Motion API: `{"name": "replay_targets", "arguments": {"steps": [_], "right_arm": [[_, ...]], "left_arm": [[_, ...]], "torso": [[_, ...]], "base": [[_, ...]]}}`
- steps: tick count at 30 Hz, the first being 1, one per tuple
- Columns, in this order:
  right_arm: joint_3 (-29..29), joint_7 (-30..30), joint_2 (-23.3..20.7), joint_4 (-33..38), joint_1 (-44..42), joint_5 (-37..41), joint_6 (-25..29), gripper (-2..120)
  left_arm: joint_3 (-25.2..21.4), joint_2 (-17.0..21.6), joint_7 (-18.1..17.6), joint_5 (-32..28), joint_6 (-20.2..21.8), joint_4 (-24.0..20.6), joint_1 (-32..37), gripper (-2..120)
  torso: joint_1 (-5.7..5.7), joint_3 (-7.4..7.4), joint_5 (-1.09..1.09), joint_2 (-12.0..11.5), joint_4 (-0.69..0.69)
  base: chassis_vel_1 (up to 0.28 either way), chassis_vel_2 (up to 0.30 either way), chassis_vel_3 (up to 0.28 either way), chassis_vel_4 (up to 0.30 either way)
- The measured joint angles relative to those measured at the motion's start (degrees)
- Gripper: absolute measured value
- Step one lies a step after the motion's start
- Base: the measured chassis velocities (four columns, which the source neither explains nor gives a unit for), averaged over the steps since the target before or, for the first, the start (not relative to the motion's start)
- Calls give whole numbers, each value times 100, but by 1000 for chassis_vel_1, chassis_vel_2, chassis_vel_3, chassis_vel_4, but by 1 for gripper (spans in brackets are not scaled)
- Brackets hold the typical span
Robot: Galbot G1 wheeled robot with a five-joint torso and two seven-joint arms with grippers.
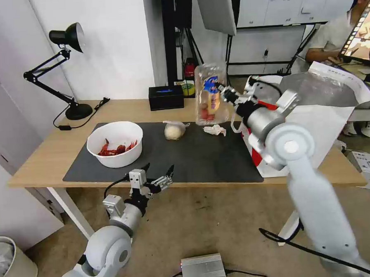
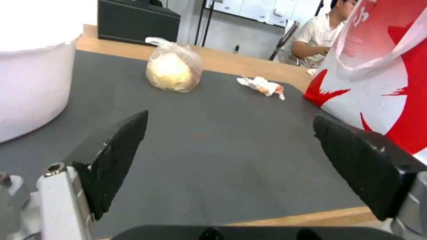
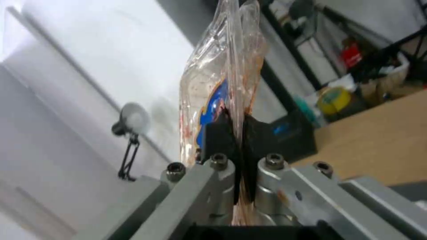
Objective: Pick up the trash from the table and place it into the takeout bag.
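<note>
Four pieces of trash and one takeout bag (image 1: 316, 123). On the dark mat (image 1: 194, 154) of the light-wood surface (image 1: 41, 158) rest one white bowl (image 1: 115, 144) holding red shells, one knotted clear bag (image 1: 174, 130) of white food, and one crumpled tissue (image 1: 214, 130). The fourth piece, a clear clamshell tray (image 1: 210, 93) with red scraps and a blue label, hangs upright in the air above the mat's far edge, clamped at its rim by the right gripper (image 1: 220, 89), just beside the bag's open foil-lined mouth. The bag stands at the surface's right end. One black tissue box (image 1: 166, 97) and one black desk lamp (image 1: 65, 70) sit at the back. The left gripper (image 1: 157, 173) hovers at the near edge of the surface, jaws apart. The left wrist view adds orange stains on the tissue (image 2: 261, 86) and the bag's red-and-white print (image 2: 378, 83). The right wrist view shows both black pads (image 3: 218, 133) pinching the tray's (image 3: 222, 66) doubled plastic edge.
</note>
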Motion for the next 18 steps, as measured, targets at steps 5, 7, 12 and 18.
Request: {"name": "replay_targets", "arguments": {"steps": [5,7,12,18], "right_arm": [[249,126,-182,-15,67,-76,101,0],[284,130,-208,-32,59,-238,160,0],[334,6,-253,-102,-36,-1109,518,0],[332,5,-295,-178,-64,-1771,750,0]], "left_arm": [[28,-26,0,5,0,23,-18,100],[39,-36,0,14,0,31,-19,100],[82,-90,0,70,0,57,3,100],[89,-107,-1,91,-4,66,22,100]], "torso": [[0,0,0,0,0],[0,0,0,0,0],[0,0,0,0,0],[0,0,-1,0,0]], "base": [[0,0,0,0],[0,0,0,0],[0,0,0,0],[0,0,0,0]]}}
